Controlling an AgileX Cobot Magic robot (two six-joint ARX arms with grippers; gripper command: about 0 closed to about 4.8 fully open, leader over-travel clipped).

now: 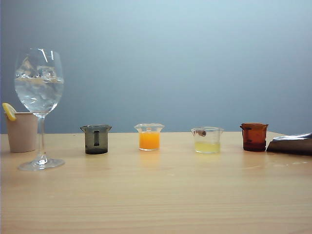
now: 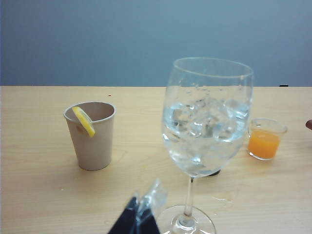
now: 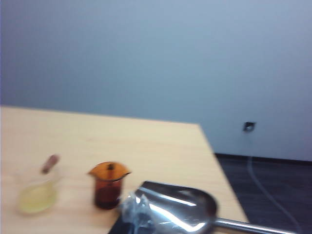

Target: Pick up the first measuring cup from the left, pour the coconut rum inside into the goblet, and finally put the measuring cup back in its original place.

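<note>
Four small beakers line the table (image 1: 156, 195) in your exterior view, and the first measuring cup (image 1: 96, 139), the smoky grey one at the left end, stands upright on the wood with no gripper near it; whether any coconut rum remains inside you cannot tell through the dark glass. The goblet (image 1: 39, 87) stands just to its left, bowl full of ice and clear liquid, with a paper cup (image 1: 22, 131) carrying a lemon slice (image 1: 9, 111) behind it. Neither gripper shows here, only a steel scoop (image 1: 291, 144) poking in at the right edge beyond the amber beaker (image 1: 254, 136). In your left wrist view the left gripper (image 2: 139, 214) sits low at the near edge with its tips together and nothing between them; the goblet's stem rises just beside and ahead of it, the paper cup farther ahead to the other side, and the orange beaker (image 2: 264, 140) well beyond; the grey cup is hidden behind the goblet. In your right wrist view, somewhat blurred, the right gripper (image 3: 134, 214) looks closed and empty, the scoop's bowl lying right next to it, the amber beaker just ahead and the pale yellow beaker (image 3: 36, 192) farther off. Judging by this, the cup is back on its spot and the liquid-laden goblet suggests the pour is done, leaving little or nothing to do.
</note>
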